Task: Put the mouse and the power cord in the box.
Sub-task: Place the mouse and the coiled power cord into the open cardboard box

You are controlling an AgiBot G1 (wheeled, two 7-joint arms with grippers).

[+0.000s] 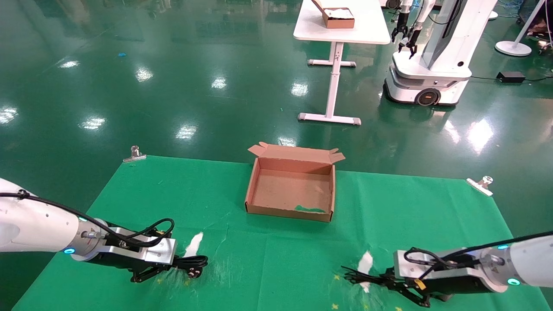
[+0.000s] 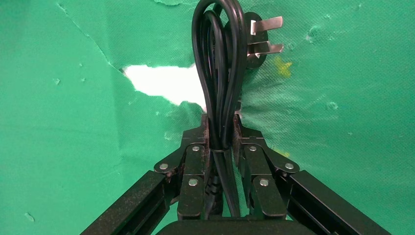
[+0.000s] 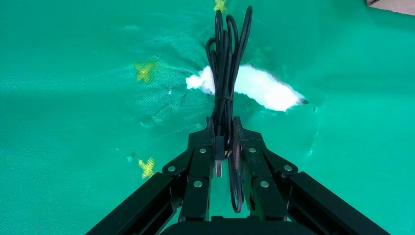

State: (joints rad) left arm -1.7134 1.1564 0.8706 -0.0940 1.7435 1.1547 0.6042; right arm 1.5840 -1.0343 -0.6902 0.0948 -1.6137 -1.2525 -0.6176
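Observation:
The power cord (image 2: 220, 73) is a looped black bundle with a pronged plug (image 2: 253, 36) at its far end. My left gripper (image 2: 221, 120) is shut on it, low over the green cloth at the near left (image 1: 173, 265), with the cord (image 1: 192, 261) sticking out toward the middle. My right gripper (image 3: 223, 122) is shut on a thin black cable bundle (image 3: 225, 63) with a USB plug (image 3: 218, 161) between the fingers, at the near right (image 1: 386, 278). The mouse body is hidden. The open brown box (image 1: 255, 190) stands empty at the table's far middle.
The green cloth (image 1: 276, 259) is torn white beside each gripper (image 1: 194, 244) (image 1: 366, 261). Metal clips (image 1: 135, 153) (image 1: 481, 183) hold its far corners. Beyond the table, on the green floor, stand a white desk (image 1: 341, 26) and another robot (image 1: 432, 65).

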